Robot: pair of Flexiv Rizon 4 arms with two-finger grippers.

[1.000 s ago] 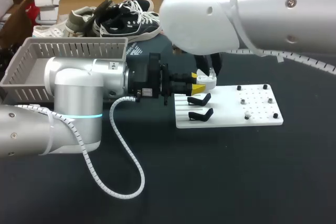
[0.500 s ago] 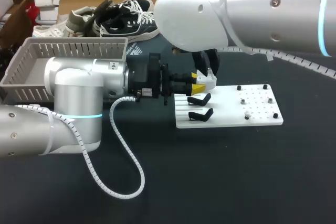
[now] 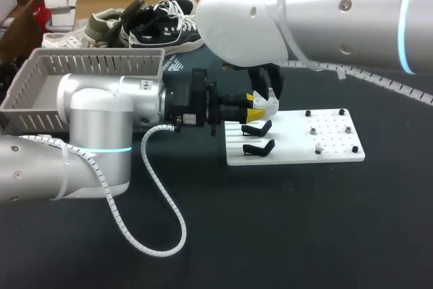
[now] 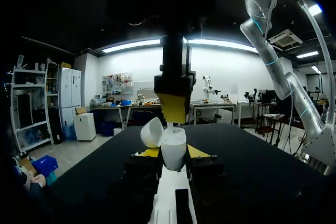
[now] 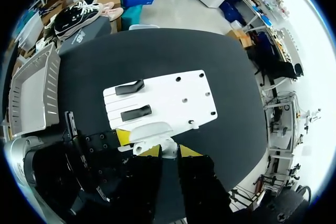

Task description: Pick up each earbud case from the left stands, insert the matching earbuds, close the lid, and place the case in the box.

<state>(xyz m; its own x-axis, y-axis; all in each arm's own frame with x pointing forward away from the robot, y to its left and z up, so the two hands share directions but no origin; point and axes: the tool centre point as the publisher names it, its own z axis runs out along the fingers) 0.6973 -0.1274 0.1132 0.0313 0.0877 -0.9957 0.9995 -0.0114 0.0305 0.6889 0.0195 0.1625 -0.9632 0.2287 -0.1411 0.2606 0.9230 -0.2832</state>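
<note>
**Head view.** The left gripper [image 3: 256, 107] reaches in level from the left and is clamped on the white earbud case [image 3: 269, 105], holding it just above the far left corner of the white board [image 3: 298, 141]. The right gripper [image 3: 269, 91] hangs straight over the case, its tips hidden behind its own fingers. Two black stands [image 3: 257, 128] sit on the board's left part. Small pegs [image 3: 318, 148] dot its right part, too small to make out. The grey slatted box [image 3: 95, 65] stands far left, behind the left arm.

**Left wrist view.** This view shows what the head view hides: the case lid [image 4: 152, 132] is swung open to the left. One yellow tip of the right gripper is directly above the open case, and the white stem of an earbud [image 4: 170, 126] pokes down into it. The left gripper's two yellow tips press the case from both sides.

**Right wrist view.** The right gripper's fingers stand close together, nipping the earbud between them, above the open case. The box's floor shows plain grey here.
</note>
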